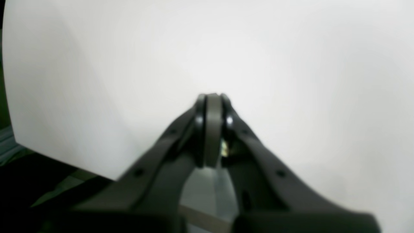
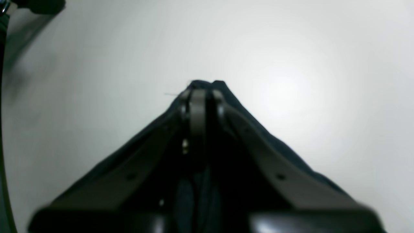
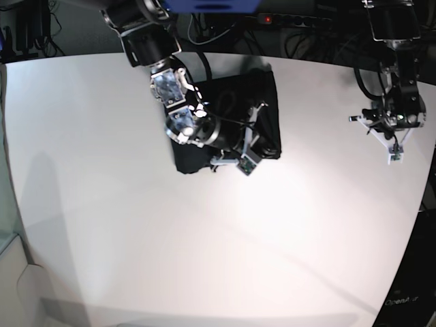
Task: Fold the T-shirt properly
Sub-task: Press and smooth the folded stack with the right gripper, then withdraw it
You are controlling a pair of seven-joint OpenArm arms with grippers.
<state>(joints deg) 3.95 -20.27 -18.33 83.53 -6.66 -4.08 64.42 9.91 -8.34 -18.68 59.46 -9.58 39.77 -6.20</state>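
The T-shirt (image 3: 238, 92) lies as a compact dark bundle on the white table (image 3: 136, 225), at the far middle. My right gripper (image 3: 267, 139) is over the shirt's right edge. In the right wrist view this gripper (image 2: 203, 85) is shut, with dark shirt fabric (image 2: 284, 149) around and under the fingers and a bit of it past the tips. My left gripper (image 3: 392, 136) hangs over bare table at the far right, well apart from the shirt. In the left wrist view it (image 1: 212, 95) is shut and empty.
Cables and dark equipment (image 3: 300, 27) lie behind the table's far edge. The table's right edge (image 3: 426, 204) runs close to my left arm. The left wrist view shows a table edge (image 1: 64, 161) with dark floor beyond it.
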